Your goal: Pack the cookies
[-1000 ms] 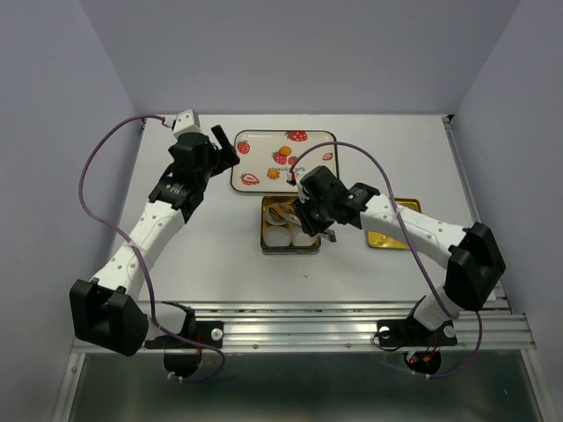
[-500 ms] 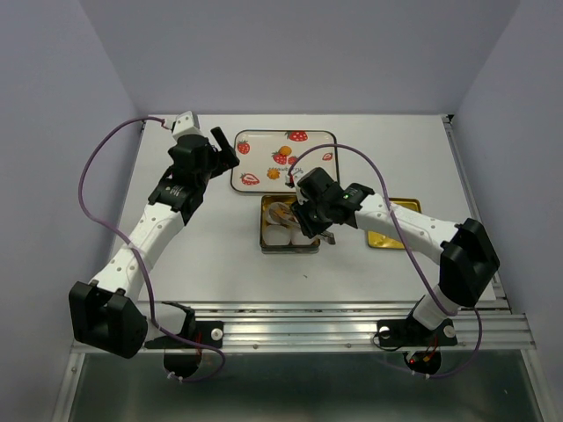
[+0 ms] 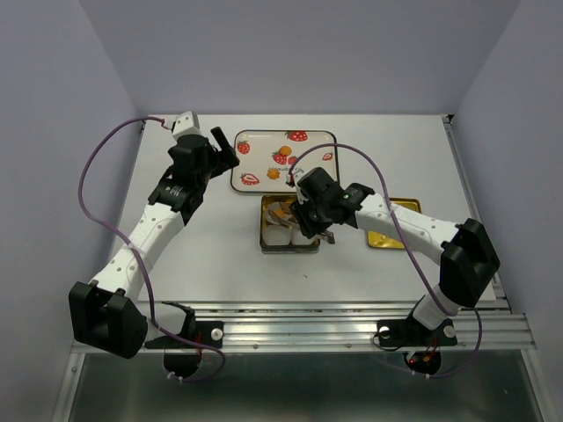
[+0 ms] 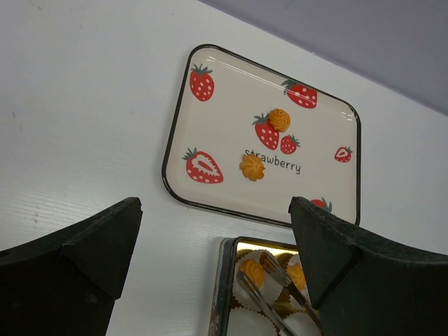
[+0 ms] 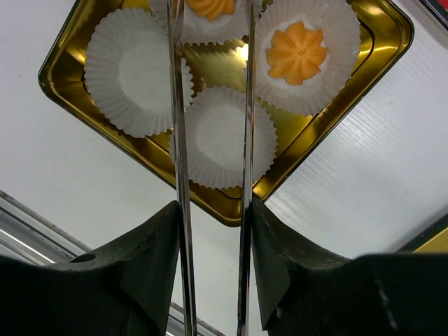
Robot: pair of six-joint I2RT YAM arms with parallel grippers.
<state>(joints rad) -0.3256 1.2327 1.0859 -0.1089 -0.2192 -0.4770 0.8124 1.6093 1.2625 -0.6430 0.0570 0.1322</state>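
We saw open table (image 3: pixel 220 255) left of the tray (image 4: pixel 231 98), where two cookies (image 4: pixel 279 120) lay mid-tray. At its near edge, the tin (image 5: pixel 63 75) held two more. The left gripper (image 4: pixel 213 217) gaped, empty; the right gripper (image 5: pixel 213 210) squeezed tongs (image 5: pixel 246 105) above the tin.

Glossy gold tin (image 5: pixel 297 136), paper cups (image 5: pixel 133 73), matt cookies (image 5: pixel 297 50), polished steel tweezers (image 5: pixel 176 105).

Each arm pairs white links (image 3: pixel 145 230) with bulky black joints (image 3: pixel 479 259); purple cables (image 3: pixel 85 176) loop alongside. The left gripper (image 4: pixel 215 201) and right gripper (image 5: pixel 213 210) are matte black.
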